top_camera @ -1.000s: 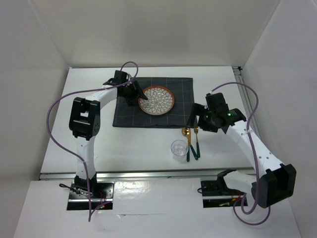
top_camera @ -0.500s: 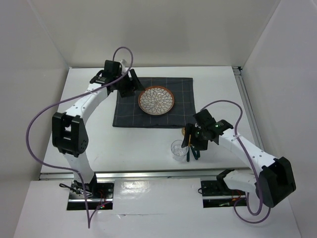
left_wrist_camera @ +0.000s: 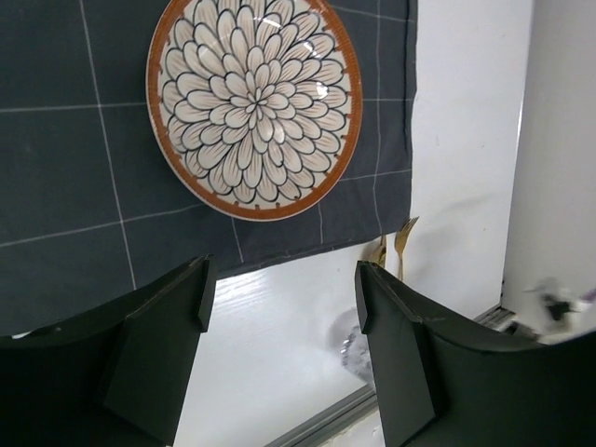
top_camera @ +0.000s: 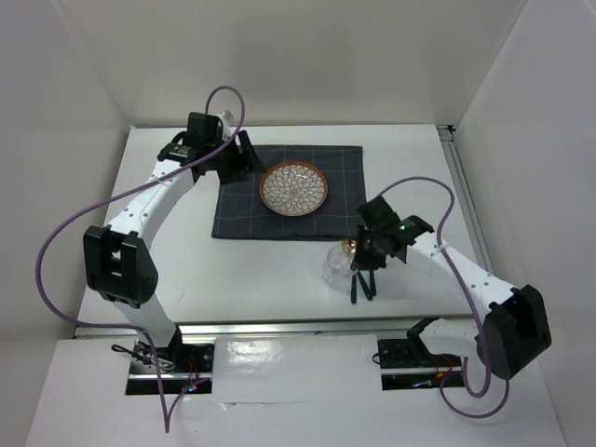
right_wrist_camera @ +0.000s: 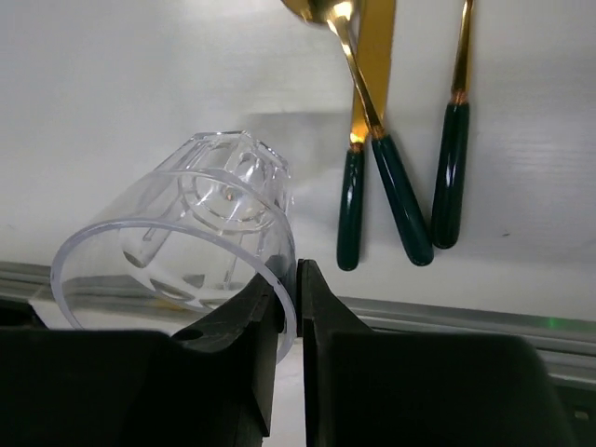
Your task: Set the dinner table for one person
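The right gripper, wide 1 second ago, now pinches the glass by its rim (tipping it), so placing can begin; the left gripper gapes, empty.

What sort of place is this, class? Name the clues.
Likely a robot test cell, not a home: plain white walls, two arms bolted by a railed table, a plate on a checked cloth.

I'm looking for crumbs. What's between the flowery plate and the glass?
In the top view, just the dark checked cloth the plate sits on, then a bare strip of white dinner table up to the glass.
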Robot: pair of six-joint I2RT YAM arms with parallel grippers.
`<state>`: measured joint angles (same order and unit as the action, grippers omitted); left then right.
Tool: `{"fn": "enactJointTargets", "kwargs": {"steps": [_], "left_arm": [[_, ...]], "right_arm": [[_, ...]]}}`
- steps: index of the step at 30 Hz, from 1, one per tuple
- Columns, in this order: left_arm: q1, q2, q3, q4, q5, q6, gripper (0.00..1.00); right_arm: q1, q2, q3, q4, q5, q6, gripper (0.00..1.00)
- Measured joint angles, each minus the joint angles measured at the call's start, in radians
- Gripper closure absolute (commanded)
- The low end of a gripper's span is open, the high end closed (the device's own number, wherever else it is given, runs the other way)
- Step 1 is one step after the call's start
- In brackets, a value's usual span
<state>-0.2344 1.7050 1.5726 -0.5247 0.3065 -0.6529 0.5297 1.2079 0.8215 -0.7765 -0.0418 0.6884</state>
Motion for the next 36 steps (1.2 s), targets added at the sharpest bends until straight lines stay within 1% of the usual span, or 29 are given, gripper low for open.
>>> {"fn": "enactJointTargets", "kwargs": {"steps": [4,7,10,13,17,20,22,24,36], "left_arm": [[0.0,-0.014,0.0,-0.037,-0.02,0.018,0.22],[0.0,-0.047,0.0,-0.059,-0.037,0.024,0.22],[0.0,-0.098,-0.001,-0.07,-0.055,0.026,0.22],[0.0,-0.153,-0.018,-0.072,-0.068,0.027,0.22],[0.0,-0.217,-0.092,-0.076,-0.075,0.027,0.22],[0.0,-0.246,-0.153,-0.086,-0.079,0.027,0.22],[0.0,-0.258,-0.185,-0.093,-0.081,0.027,0.22],[0.0,-0.265,-0.208,-0.096,-0.082,0.025,0.22],[0.0,-0.27,-0.288,-0.093,-0.081,0.025,0.22]], "right_arm": [[0.0,0.034,0.22,-0.081,0.1,-0.028,1.0],[-0.014,0.143,0.441,-0.103,0.182,-0.075,1.0],[-0.057,0.314,0.662,-0.106,0.244,-0.134,1.0],[-0.117,0.519,0.878,-0.098,0.281,-0.187,1.0],[-0.193,0.827,1.204,-0.102,0.306,-0.233,1.0],[-0.23,0.995,1.39,-0.11,0.317,-0.25,1.0],[-0.247,1.058,1.449,-0.109,0.318,-0.256,1.0],[-0.266,1.102,1.47,-0.106,0.31,-0.261,1.0],[-0.323,1.223,1.474,-0.048,0.246,-0.261,1.0]]}}
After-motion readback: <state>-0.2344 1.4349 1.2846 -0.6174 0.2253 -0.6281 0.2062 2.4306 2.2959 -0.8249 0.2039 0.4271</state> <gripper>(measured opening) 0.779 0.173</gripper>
